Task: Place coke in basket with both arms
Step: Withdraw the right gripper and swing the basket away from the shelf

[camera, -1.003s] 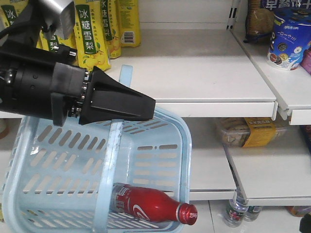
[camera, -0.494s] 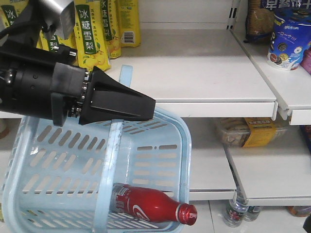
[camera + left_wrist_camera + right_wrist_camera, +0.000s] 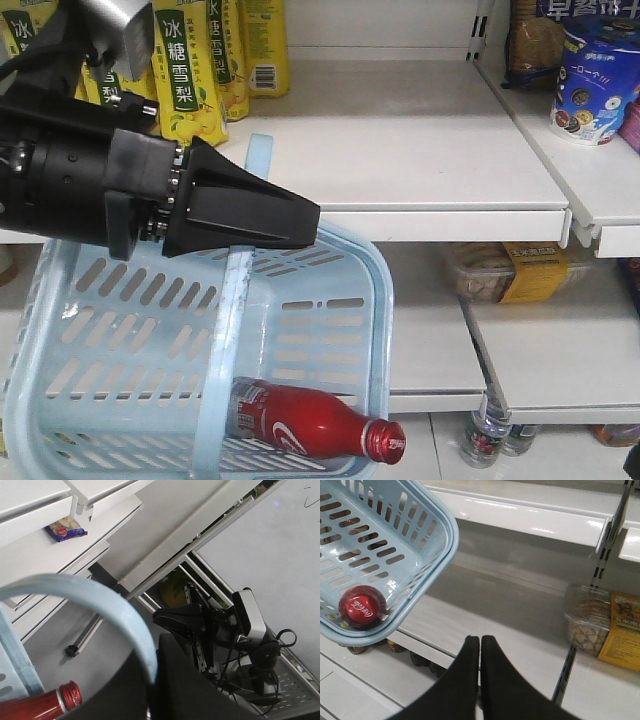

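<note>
Jaws: right gripper [image 3: 480, 645] has its black tapered fingers pressed together on nothing; left gripper [image 3: 285, 215] is closed on the pale blue strap handle [image 3: 228, 330]
Coke: slim red Coca-Cola bottle-shaped can [image 3: 315, 425] lies on its side inside, cap toward the near right corner
Basket: light blue slotted plastic basket [image 3: 330, 330] hangs tilted from the left gripper before white shelves [image 3: 400, 140]
Progress: placing looks done; judged left is only steadying or setting down the basket
Right arm: well apart from the basket

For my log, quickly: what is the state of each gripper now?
Left gripper: closed on the basket handle.
Right gripper: closed, holding nothing.
</note>
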### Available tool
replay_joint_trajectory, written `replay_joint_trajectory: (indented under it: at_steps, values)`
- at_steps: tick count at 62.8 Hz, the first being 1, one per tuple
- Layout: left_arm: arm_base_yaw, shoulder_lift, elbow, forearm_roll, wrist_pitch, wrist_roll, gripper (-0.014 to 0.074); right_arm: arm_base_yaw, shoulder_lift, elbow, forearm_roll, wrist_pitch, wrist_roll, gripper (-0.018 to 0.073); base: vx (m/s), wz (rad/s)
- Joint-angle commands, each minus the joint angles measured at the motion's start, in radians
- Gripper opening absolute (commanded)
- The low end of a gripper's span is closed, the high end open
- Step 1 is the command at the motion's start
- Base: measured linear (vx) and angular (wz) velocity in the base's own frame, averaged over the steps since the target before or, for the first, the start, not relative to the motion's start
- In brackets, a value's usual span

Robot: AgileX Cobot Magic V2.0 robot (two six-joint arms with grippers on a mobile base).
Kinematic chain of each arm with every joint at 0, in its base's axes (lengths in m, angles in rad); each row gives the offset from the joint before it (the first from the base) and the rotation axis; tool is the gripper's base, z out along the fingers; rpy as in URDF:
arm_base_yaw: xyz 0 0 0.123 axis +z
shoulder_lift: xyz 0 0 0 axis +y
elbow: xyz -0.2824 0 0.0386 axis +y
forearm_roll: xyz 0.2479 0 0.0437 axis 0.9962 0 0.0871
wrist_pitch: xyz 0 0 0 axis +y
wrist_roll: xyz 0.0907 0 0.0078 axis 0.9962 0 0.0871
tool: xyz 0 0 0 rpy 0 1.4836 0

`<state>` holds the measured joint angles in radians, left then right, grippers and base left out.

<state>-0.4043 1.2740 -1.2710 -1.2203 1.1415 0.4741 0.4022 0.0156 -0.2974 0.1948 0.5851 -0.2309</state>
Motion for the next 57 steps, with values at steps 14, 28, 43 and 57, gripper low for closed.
replay_joint_trajectory:
  at_steps: [14, 28, 43, 57]
  values:
    - [-0.004, -0.038, -0.041, -0.133, 0.003, -0.005, -0.0006, -0.003, 0.011, -0.022, -0.002, -0.072, 0.0, -0.0005, 0.0, 0.0]
    - [-0.004, -0.049, -0.041, -0.064, 0.027, 0.088, -0.0006, -0.003, 0.011, -0.022, -0.002, -0.072, 0.0, -0.0005, 0.0, 0.0]
    - [-0.004, -0.077, -0.041, -0.021, 0.106, 0.063, -0.0006, -0.003, 0.011, -0.022, -0.002, -0.072, -0.001, -0.0005, 0.0, 0.0]
    - [-0.004, -0.167, -0.041, 0.076, 0.096, 0.025, -0.0006, -0.003, 0.011, -0.022, -0.002, -0.072, -0.001, -0.0005, 0.0, 0.0]
